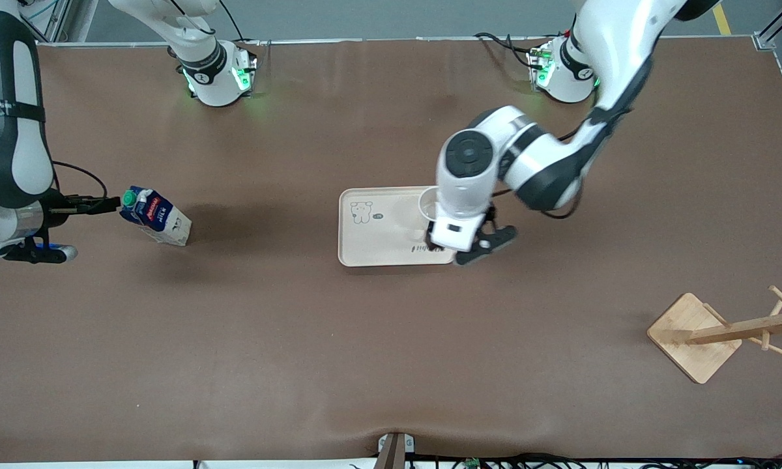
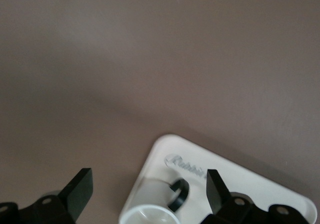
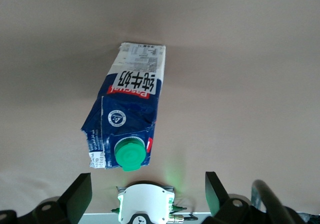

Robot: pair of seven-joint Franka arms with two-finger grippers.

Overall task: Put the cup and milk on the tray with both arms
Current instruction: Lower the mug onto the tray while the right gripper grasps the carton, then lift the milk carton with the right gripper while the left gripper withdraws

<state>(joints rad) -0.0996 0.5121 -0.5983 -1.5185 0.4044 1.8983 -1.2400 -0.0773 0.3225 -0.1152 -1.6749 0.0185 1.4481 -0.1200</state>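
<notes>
1. the left gripper (image 1: 472,244) is moving well above the tray (image 1: 378,251), at the edge toward the left arm's end of the table. its fingers (image 2: 80,189) are spread wide and nothing is held between them.
2. the cup (image 1: 428,203) is seen standing upright on the tray, mostly hidden under the left arm's wrist in the front view. in the left wrist view its white rim and black handle (image 2: 177,194) sit between the open fingers, with no contact that can be made out.
3. the milk (image 1: 156,216) is standing on the bare table toward the right arm's end, well apart from the tray, green cap on top.
4. the right gripper (image 1: 107,205) is held just beside the carton's cap, level with its top. its fingers (image 3: 77,194) are wide open too, nothing gripped, and the carton is seen past the fingertips rather than between them.
5. readable stuff: cursive "rabbit" on the tray plus a small bear drawing (image 1: 362,212); on the carton a red "pascual" label (image 3: 129,90) and big black chinese characters on a white panel. the fine print is too small to read.
</notes>
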